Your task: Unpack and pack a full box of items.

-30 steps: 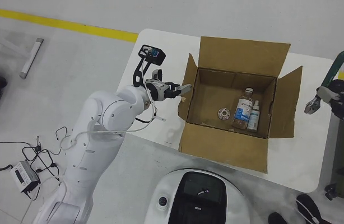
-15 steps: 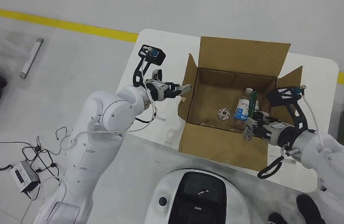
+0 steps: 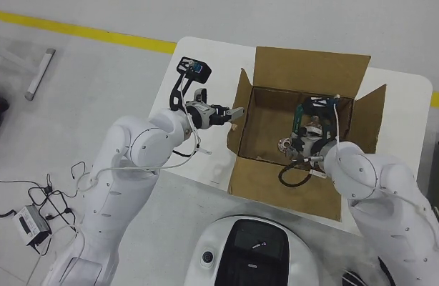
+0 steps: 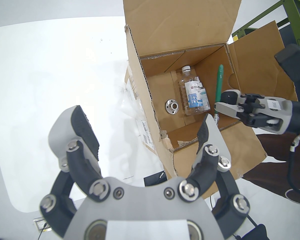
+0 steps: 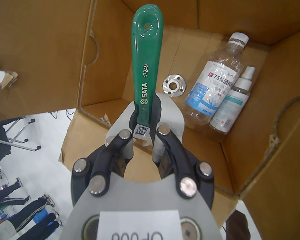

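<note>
1. Top view — the left claw hangs over the table, just outside the side wall of the box. It is wide open and empty. The right claw is down inside the box, clamped on a green wrench. A flange lies on the box floor just beside it.
2. Left wrist view — the left claw's pads are spread far apart with nothing between them. The box stands just ahead of them with its flaps up. Beyond the fingertips, the flange and a bottle lie side by side. On the bottle's far side, the right claw reaches in over the wall, with the wrench handle sticking out past its tips.
3. Right wrist view — the right claw grips the wrench near its head, and the handle points straight ahead into the box. On the floor past its tips are the flange, the bottle, and a spray lying against the bottle. Whether the wrench touches the floor cannot be told.
</note>
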### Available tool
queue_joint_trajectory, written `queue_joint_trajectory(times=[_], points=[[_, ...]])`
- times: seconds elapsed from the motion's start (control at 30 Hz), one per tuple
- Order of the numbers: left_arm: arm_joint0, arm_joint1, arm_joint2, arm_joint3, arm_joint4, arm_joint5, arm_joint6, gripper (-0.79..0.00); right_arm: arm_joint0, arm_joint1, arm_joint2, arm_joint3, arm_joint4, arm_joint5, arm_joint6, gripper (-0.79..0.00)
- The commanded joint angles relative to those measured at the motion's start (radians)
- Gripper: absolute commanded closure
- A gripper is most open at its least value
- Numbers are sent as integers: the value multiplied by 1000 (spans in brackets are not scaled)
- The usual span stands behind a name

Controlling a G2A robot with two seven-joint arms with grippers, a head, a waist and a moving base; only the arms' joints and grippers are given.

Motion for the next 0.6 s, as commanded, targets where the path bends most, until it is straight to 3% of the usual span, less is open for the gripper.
queue_joint_trajectory(times=[0.0,0.47,0.5,0.57], points=[[0,0,0,0,0,0,0,-785,41,-12,-50,63,-7,21,-10,0],[0,0,0,0,0,0,0,-785,188,-90,-237,336,41,81,-85,0],[0,0,0,0,0,0,0,-785,192,-93,-247,348,27,76,-90,-68],[0,0,0,0,0,0,0,-785,193,-99,-254,362,36,84,-95,-613]])
